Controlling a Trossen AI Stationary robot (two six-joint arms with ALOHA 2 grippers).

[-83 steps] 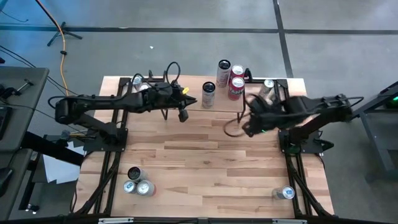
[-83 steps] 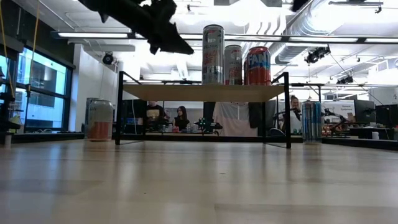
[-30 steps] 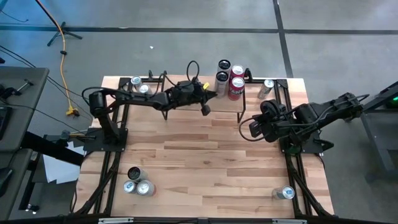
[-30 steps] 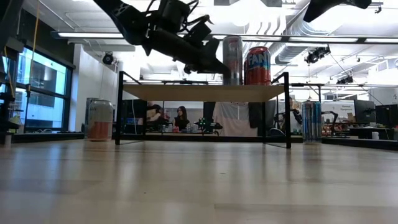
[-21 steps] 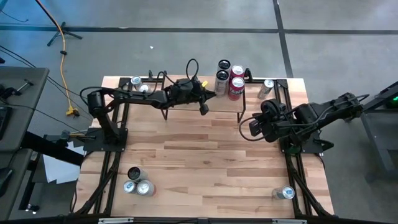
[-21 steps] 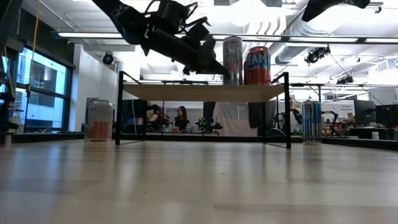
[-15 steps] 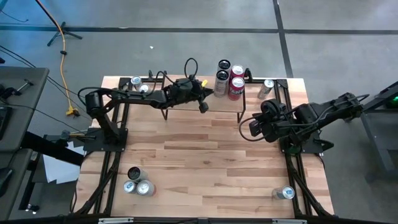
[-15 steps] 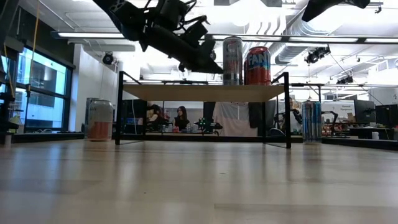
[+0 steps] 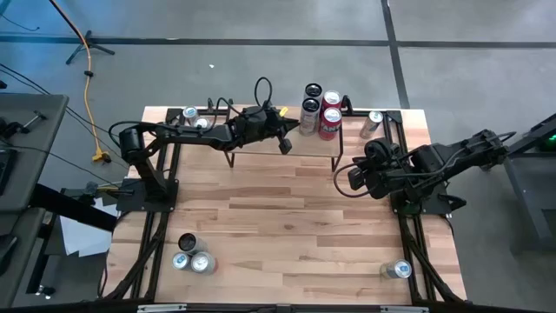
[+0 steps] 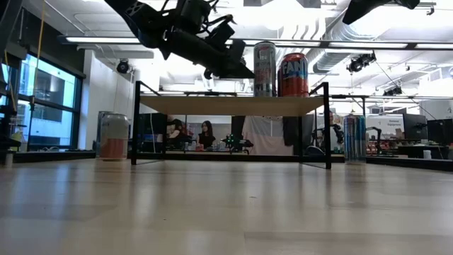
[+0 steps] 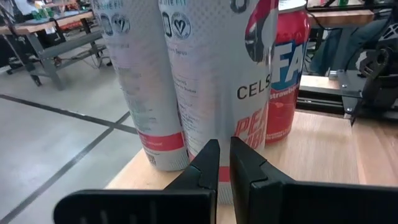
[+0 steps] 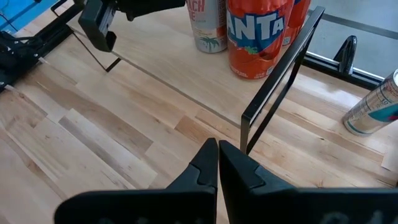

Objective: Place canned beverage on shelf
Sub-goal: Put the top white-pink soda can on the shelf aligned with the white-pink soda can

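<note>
Cans point(image 9: 319, 109) already sit clustered on the shelf point(image 9: 261, 149), right ahead of the left fingers point(image 11: 219, 163), which are clenched on nothing. Right fingers point(image 12: 217, 163), clenched too, wait off the shelf's end. I'd back straight out so nothing tips.

I count one shelf point(image 9: 261, 149) carrying four cans: two tall pale ones point(image 9: 310, 110) and two red soda cans point(image 9: 328, 123). Off the shelf I make out seven more cans on the table point(image 9: 287, 235): two at the far left corner point(image 9: 191, 114), one at the far right point(image 9: 373, 122), a cluster of three near the front left point(image 9: 189, 253) and a single one at the front right point(image 9: 400, 270). I'm running two arms, so two grippers: left point(image 9: 295, 130) and right point(image 9: 347, 178).
</note>
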